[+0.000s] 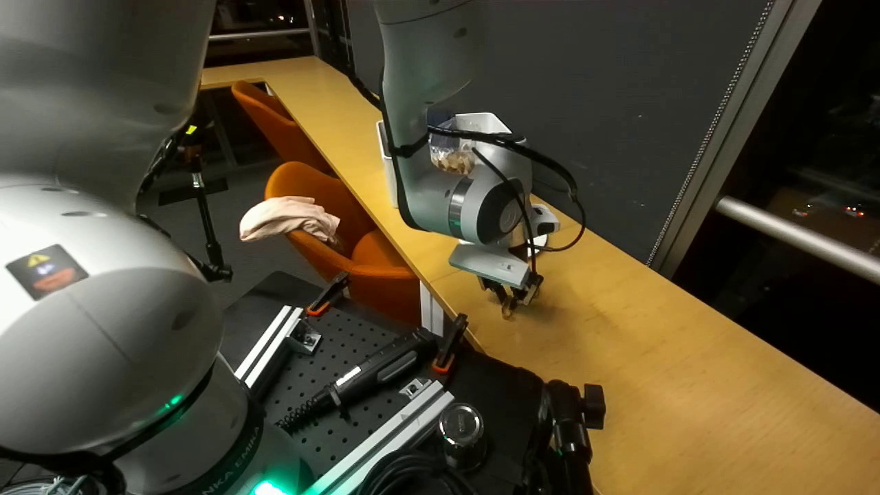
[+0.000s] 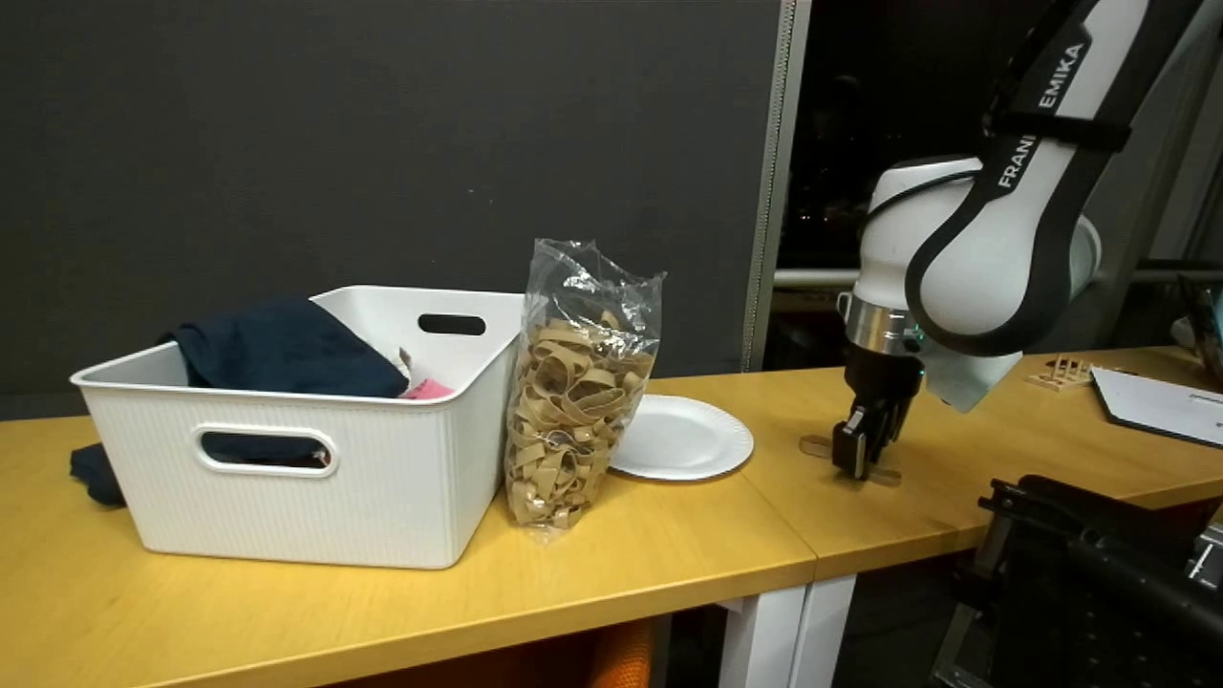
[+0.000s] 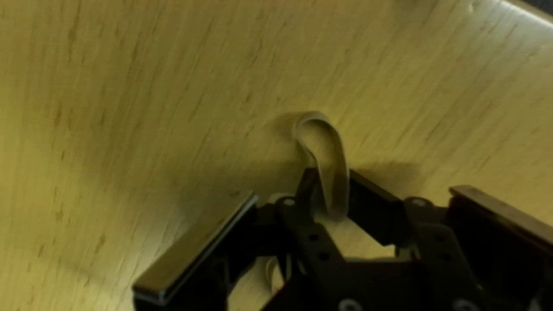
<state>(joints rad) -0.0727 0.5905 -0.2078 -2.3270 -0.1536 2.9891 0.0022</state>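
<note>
Fingers (image 3: 375, 210) nearly together, rubber band (image 3: 341, 175) between, grip unclear; wooden table (image 3: 129, 86) beneath them, dark window (image 2: 850, 105) and grey partition (image 2: 382, 143) beyond

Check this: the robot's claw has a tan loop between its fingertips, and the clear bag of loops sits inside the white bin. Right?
Not inside: an exterior view shows the clear bag standing beside the white bin. The gripper does have a tan loop between its fingertips.

white arm (image 2: 976, 296) | black stripe (image 2: 1056, 81) lettered EMIKA | black cables (image 1: 481, 135) | silver collar (image 2: 871, 327) | black fingers (image 3: 375, 209), round screws (image 3: 288, 201)
</note>
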